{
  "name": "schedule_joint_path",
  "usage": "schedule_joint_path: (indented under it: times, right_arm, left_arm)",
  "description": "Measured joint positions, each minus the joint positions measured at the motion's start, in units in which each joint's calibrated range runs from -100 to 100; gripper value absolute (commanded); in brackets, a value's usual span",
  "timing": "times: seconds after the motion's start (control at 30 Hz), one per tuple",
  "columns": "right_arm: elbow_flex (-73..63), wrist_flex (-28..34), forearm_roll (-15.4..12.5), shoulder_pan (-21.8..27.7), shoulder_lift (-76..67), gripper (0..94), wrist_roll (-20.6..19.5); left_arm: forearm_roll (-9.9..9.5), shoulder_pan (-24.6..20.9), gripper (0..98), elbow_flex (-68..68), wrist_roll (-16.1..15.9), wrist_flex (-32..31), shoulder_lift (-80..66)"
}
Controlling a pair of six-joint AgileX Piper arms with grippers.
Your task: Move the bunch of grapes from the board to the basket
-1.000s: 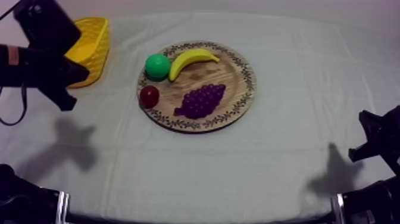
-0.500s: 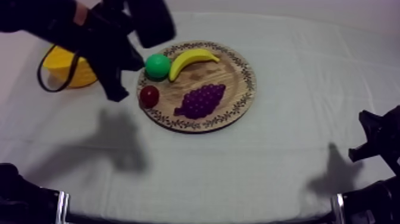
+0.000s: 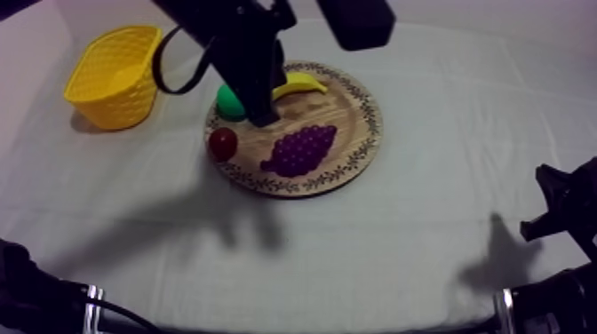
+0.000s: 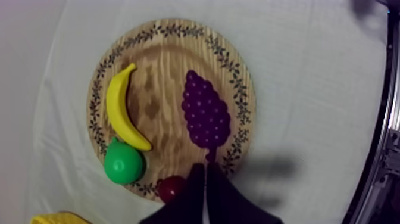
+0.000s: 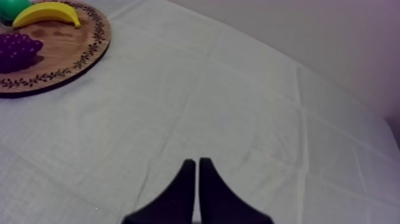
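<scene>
Left hand (image 4: 204,174) hangs above the rim of the wooden board (image 4: 243,89), fingers pressed together in a narrow wedge, gripping nothing. Just ahead of the fingertips lies the bunch of grapes (image 4: 206,116), flat on the board. Its long axis runs straight away from the hand, stalk end nearest. Banana (image 4: 122,107), pear (image 4: 123,164) and small red fruit (image 4: 171,187) sit off to one side, clear of the bunch. Right hand (image 5: 196,170) is closed and empty too, low over bare worktop (image 3: 426,249), well apart from the board, so the left is plainly the nearer. The yellow basket (image 3: 114,64) stands on the left arm's side. My read: open up, drop, and close across the bunch's narrow width.
</scene>
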Motion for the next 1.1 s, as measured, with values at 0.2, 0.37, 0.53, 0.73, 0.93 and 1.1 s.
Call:
schedule_joint_path:
  times: [0.2,0.37,0.53,0.73,0.93,1.1]
  right_arm:
    - [0.0,0.0,0.0,0.0,0.0,0.3,0.0]
    - [0.0,0.0,0.0,0.0,0.0,0.3,0.0]
    - [0.0,0.0,0.0,0.0,0.0,0.3,0.0]
    - [0.0,0.0,0.0,0.0,0.0,0.3,0.0]
    - [0.0,0.0,0.0,0.0,0.0,0.3,0.0]
    - [0.0,0.0,0.0,0.0,0.0,0.3,0.0]
  left_arm:
    - [-0.05,0.6,9.7,-4.7,-0.1,2.6,3.7]
    - [-0.05,1.0,28.4,-5.9,0.2,3.8,5.5]
    - [-0.24,1.5,40.2,-7.5,1.7,5.3,6.1]
    - [-0.05,1.6,58.0,-7.9,3.3,5.7,6.8]
    - [-0.05,1.4,73.9,-6.7,4.0,5.9,8.3]
    - [-0.11,1.3,81.3,-6.6,3.8,5.9,10.9]
